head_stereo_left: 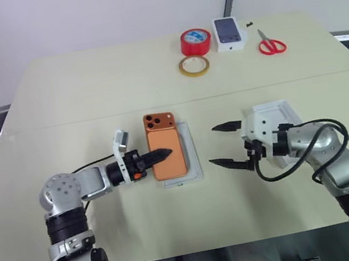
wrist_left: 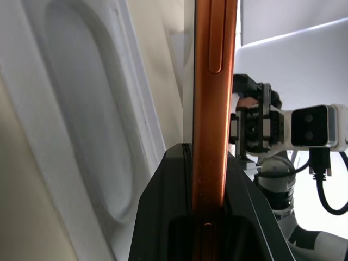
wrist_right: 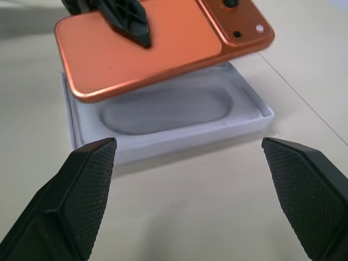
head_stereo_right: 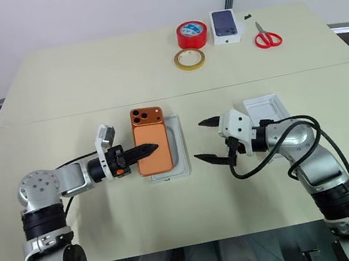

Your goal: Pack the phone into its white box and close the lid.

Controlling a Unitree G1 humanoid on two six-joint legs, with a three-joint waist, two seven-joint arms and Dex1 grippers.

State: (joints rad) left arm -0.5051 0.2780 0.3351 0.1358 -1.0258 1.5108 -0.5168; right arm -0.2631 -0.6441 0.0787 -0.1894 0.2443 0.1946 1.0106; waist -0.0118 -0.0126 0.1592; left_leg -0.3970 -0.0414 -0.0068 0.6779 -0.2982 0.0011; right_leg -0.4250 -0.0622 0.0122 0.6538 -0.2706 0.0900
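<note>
At frame centre, the left end effector grips the phone above the white box; right end effector wide open, bare tabletop between.

phone: held above white box | right end effector: fingers spread, empty
</note>
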